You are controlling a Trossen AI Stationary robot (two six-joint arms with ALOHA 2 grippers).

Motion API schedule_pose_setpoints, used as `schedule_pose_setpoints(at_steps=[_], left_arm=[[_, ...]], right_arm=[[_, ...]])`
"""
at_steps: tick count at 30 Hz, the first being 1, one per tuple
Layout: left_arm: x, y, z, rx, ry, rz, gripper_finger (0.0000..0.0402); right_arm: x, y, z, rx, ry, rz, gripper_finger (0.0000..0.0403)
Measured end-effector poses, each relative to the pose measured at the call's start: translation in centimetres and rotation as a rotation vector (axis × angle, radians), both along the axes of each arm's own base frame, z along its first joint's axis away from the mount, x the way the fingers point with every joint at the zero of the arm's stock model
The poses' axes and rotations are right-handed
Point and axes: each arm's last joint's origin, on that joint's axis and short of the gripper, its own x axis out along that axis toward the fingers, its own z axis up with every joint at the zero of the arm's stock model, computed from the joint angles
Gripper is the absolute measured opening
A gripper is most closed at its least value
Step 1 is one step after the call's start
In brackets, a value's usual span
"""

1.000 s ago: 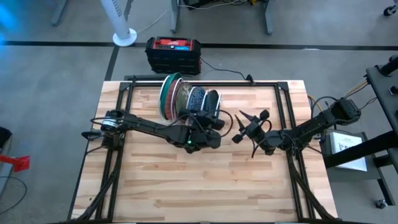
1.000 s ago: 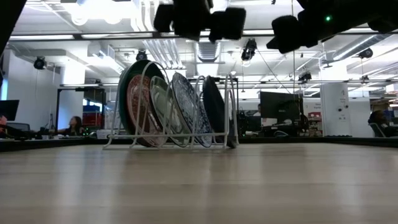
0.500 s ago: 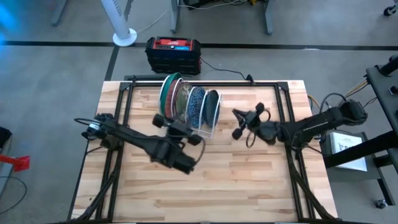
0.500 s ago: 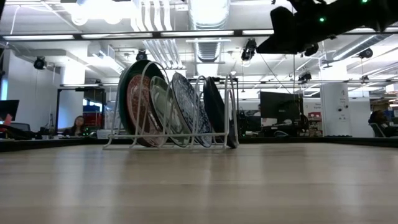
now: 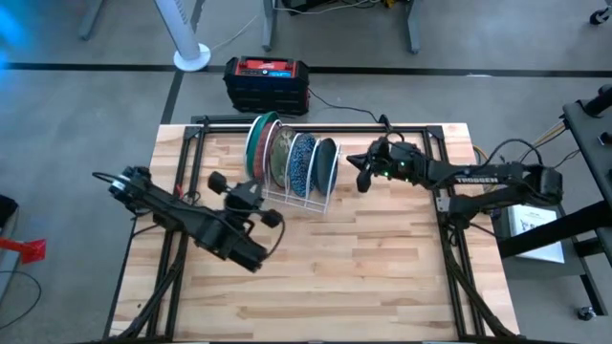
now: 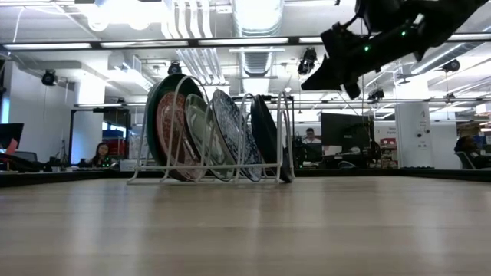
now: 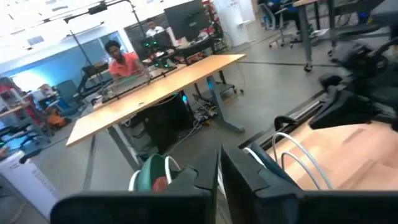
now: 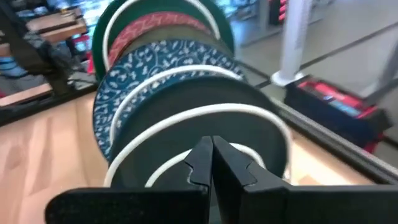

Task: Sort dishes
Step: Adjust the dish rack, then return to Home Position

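Observation:
Several dishes stand upright on edge in a white wire rack [image 5: 316, 196] at the table's far middle. From left to right they are a green one [image 5: 252, 141], a red-pink one [image 5: 262, 158], a greyish one [image 5: 280, 153], a blue patterned one [image 5: 302, 164] and a dark one [image 5: 326, 156]. My right gripper [image 5: 363, 179] hangs shut just right of the rack, pointing at the dark dish [image 8: 205, 106], apart from it. My left gripper [image 5: 251, 191] is shut, near-left of the rack, raised and level, with the rack [image 7: 292, 152] ahead of it.
Bare wooden tabletop [image 5: 382, 277] lies across the near half. A black and red box [image 5: 266, 81] and a white fan stand [image 5: 191, 57] sit on the floor beyond the far edge. People sit at desks in the room behind [image 6: 98, 153].
My left gripper has drawn back from over the rack toward the table's left and near side, turning as it went. My right gripper has swung toward the far edge and the rack's right end, rolled, and shut its spread fingers. The dishes have stayed in place.

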Motion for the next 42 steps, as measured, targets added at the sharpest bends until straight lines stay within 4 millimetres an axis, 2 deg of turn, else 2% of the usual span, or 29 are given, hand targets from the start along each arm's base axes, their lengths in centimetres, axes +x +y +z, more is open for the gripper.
schedule_pose_setpoints(at_steps=[8, 15, 23, 33, 38, 42], left_arm=[[-4.2, 1.4, 0.3, -0.008, -0.013, -0.023, 0.0000], [-6.2, 2.5, -0.4, -0.006, -0.029, -0.022, 0.0000], [-6.8, 2.8, -1.0, 0.001, -0.040, -0.022, 0.0000], [-6.9, 2.9, -1.0, 0.025, -0.010, -0.024, 0.0000], [-7.1, 3.0, -1.1, 0.042, -0.006, -0.024, 0.0000], [-7.1, 3.0, -0.9, 0.030, 0.009, -0.024, 0.0000]], right_arm=[[1.2, -2.6, -1.4, 0.034, 0.061, -0.002, 0.0000], [3.8, -4.0, -1.9, 0.012, 0.068, -0.009, 0.0000], [5.3, -6.2, -2.7, -0.009, 0.121, -0.088, 0.0000], [5.7, -8.8, -2.4, -0.075, 0.157, -0.130, 0.0000], [5.4, -8.9, -2.3, -0.090, 0.200, -0.124, 0.0000], [4.2, -8.3, -2.5, -0.010, 0.319, -0.123, 0.0000]])
